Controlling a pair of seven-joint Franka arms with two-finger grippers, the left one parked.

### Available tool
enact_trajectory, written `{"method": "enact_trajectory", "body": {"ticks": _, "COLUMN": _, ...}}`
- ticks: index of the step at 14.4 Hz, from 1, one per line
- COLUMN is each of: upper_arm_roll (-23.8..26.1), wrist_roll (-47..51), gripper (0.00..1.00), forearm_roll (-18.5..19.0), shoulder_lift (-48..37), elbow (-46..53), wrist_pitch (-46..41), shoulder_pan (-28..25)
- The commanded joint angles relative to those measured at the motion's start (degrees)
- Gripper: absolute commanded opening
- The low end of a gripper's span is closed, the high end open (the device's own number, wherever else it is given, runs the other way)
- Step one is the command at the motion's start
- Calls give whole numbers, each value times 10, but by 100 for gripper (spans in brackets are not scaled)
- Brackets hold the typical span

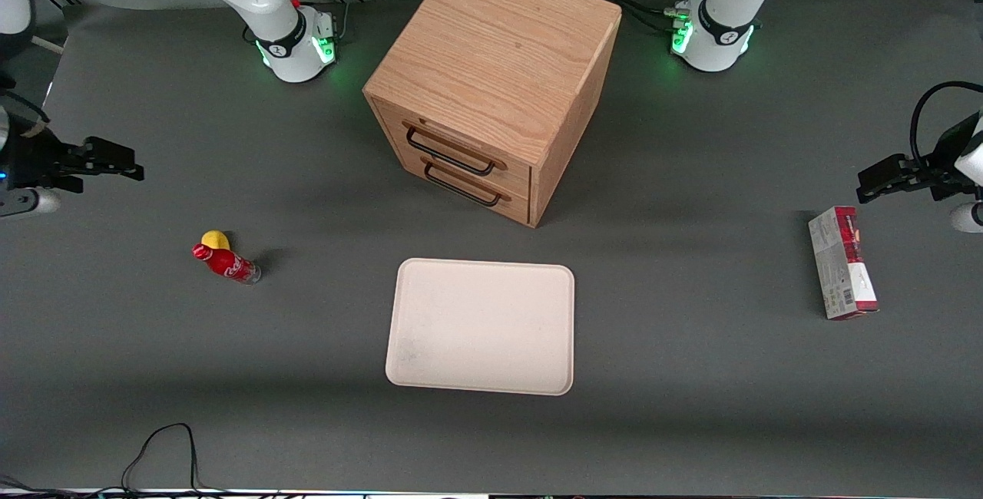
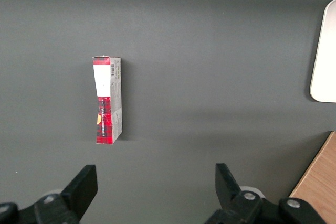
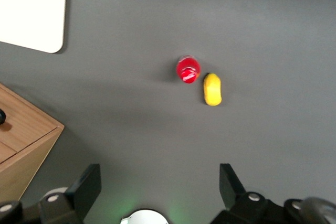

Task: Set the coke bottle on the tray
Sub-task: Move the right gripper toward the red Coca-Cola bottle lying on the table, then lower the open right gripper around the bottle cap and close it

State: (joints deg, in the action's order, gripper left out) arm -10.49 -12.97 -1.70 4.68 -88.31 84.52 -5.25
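Dark grey matting covers the tabletop (image 1: 691, 376) from edge to edge. On it, toward the working arm's end, the bottle (image 1: 226, 262) stands upright: red body, red cap, white script, clear base. From the wrist camera above, it (image 3: 188, 70) shows cap-first as a red disc. Nothing grips it. A small yellow object (image 1: 216, 239) sits just beside it, slightly farther from the front camera; whether the two touch cannot be told from the front, and the right wrist view shows a narrow gap between the bottle and the yellow object (image 3: 212, 89).

The tray (image 1: 481, 325), cream-white with rounded corners and a low rim, lies flat near the middle of the tabletop, well apart from the bottle. Its surface carries no item. One corner of the tray (image 3: 31, 9) shows in the right wrist view.

A wooden cabinet (image 1: 491, 77) stands farther from the front camera than the tray, turned at an angle. Its two drawers have dark handles (image 1: 453, 165) and both are closed.

A grey-and-red carton (image 1: 842, 262) lies on its side toward the parked arm's end, well apart from everything else.

The tool (image 1: 115, 163) hangs above the tabletop at the working arm's end, well apart from the bottle. In the wrist view the tool (image 3: 160, 184) has its fingers (image 3: 86, 184) spread wide, holding nothing.
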Motion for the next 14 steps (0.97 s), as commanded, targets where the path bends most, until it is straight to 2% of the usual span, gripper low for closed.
{"method": "enact_trajectory", "body": {"ticks": 1, "upper_arm_roll": -5, "wrist_roll": -15, "gripper": 100, "forearm_roll": 7, "shoulder_lift": 21, "elbow": 27, "wrist_pitch": 0, "shoulder_pan": 1}}
{"method": "enact_trajectory", "body": {"ticks": 4, "upper_arm_roll": -5, "wrist_roll": -17, "gripper": 100, "forearm_roll": 8, "shoulder_lift": 22, "elbow": 25, "wrist_pitch": 5, "shoulder_pan": 7}}
{"method": "enact_trajectory", "body": {"ticks": 7, "upper_arm_roll": -5, "wrist_roll": -17, "gripper": 100, "forearm_roll": 5, "shoulder_lift": 45, "elbow": -4, "wrist_pitch": 48, "shoulder_pan": 5}}
{"method": "enact_trajectory", "body": {"ticks": 11, "upper_arm_roll": -4, "wrist_roll": -16, "gripper": 100, "forearm_roll": 3, "shoulder_lift": 46, "elbow": -155, "wrist_pitch": 235, "shoulder_pan": 3}}
{"method": "enact_trajectory", "body": {"ticks": 14, "upper_arm_roll": -4, "wrist_roll": -16, "gripper": 100, "forearm_roll": 1, "shoulder_lift": 46, "elbow": -233, "wrist_pitch": 333, "shoulder_pan": 5}}
